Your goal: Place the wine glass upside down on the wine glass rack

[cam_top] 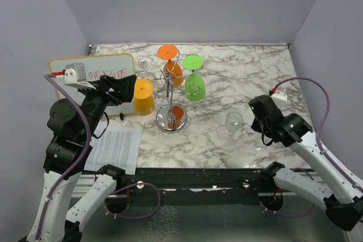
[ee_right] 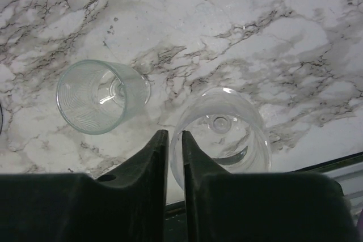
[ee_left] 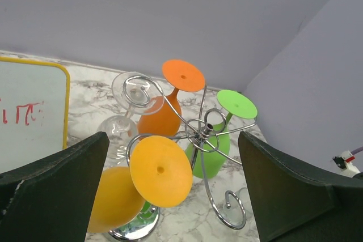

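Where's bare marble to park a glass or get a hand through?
Widest free patch: far right marble, between the green glass and the right wall. Smaller strip at the near edge between the rack base and the tumbler. Crowded: left side, with whiteboard, paper and rack close together.

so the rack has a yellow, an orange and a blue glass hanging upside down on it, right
Not quite: the third one is a green glass, not blue. The left wrist view shows the rack with the yellow glass, the orange glass and the green glass hanging upside down, feet up.
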### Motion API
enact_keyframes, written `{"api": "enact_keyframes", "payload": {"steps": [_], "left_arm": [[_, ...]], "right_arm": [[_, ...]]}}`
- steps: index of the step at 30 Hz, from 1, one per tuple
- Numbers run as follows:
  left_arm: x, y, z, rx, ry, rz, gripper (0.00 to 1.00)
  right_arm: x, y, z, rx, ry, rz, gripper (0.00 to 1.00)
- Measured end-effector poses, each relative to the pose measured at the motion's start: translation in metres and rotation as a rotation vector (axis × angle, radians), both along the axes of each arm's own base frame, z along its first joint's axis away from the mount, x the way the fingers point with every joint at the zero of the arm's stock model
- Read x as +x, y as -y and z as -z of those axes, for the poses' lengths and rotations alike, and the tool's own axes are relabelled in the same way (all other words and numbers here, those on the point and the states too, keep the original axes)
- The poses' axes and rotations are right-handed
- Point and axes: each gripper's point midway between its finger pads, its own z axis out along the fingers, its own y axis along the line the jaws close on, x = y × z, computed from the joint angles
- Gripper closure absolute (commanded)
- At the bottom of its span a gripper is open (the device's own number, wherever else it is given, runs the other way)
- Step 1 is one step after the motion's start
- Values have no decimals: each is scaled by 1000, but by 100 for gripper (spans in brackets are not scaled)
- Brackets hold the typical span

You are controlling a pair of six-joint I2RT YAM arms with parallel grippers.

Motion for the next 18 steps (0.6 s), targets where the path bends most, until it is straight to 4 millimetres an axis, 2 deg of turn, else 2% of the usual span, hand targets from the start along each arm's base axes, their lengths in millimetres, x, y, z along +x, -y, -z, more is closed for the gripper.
{"api": "enact_keyframes", "payload": {"steps": [3,11,18], "left_arm": [[1,2,1,-5,-5,6,4],[-1,10,-6,-30,14,53,4],[6,24,-9,-75,0,110,2]], "right_arm": [[1,0,-1,4,7,2,99],[4,9,-10,-36,38,34,99],[26,21,-71,-58,250,73,99]]}}
